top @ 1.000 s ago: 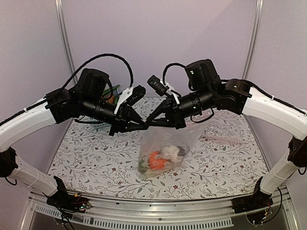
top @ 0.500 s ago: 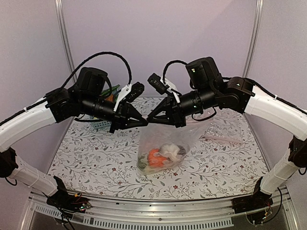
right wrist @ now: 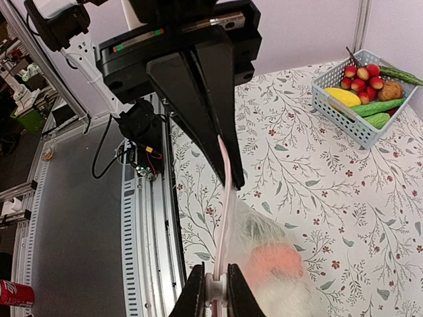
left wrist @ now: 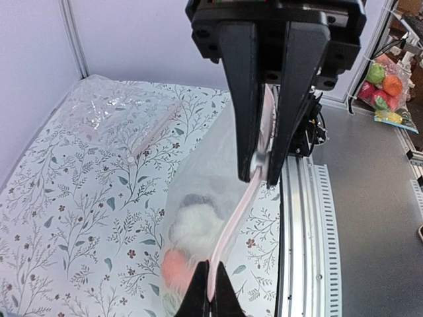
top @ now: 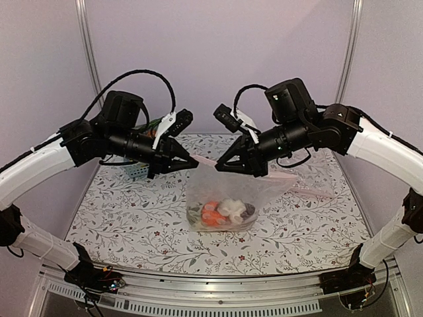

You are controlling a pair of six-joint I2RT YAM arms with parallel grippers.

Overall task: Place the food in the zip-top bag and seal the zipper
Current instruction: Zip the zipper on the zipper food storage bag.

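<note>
The zip-top bag [top: 221,191] hangs between both grippers above the table. The food lies at its bottom: an orange piece [top: 210,216], a cream-white piece [top: 231,206] and a dark piece [top: 248,210]. My left gripper [top: 195,160] is shut on the pink zipper [top: 206,162] at its left end. My right gripper [top: 222,166] is shut on the zipper a little to the right, on a small white slider [right wrist: 215,289]. In the left wrist view my gripper [left wrist: 210,294] pinches the zipper [left wrist: 231,228]. In the right wrist view my gripper [right wrist: 215,294] holds the strip [right wrist: 225,198] taut.
A blue basket [right wrist: 357,105] with small red fruits [right wrist: 360,72] and a green cucumber [right wrist: 373,107] stands at the back left, behind the left arm [top: 135,172]. A second clear bag [top: 310,186] lies flat on the table at the right, also in the left wrist view [left wrist: 115,109].
The two grippers have drawn apart along the zipper, the right one sliding right. The bag mouth is stretched wider and the bag hangs a little further left.
</note>
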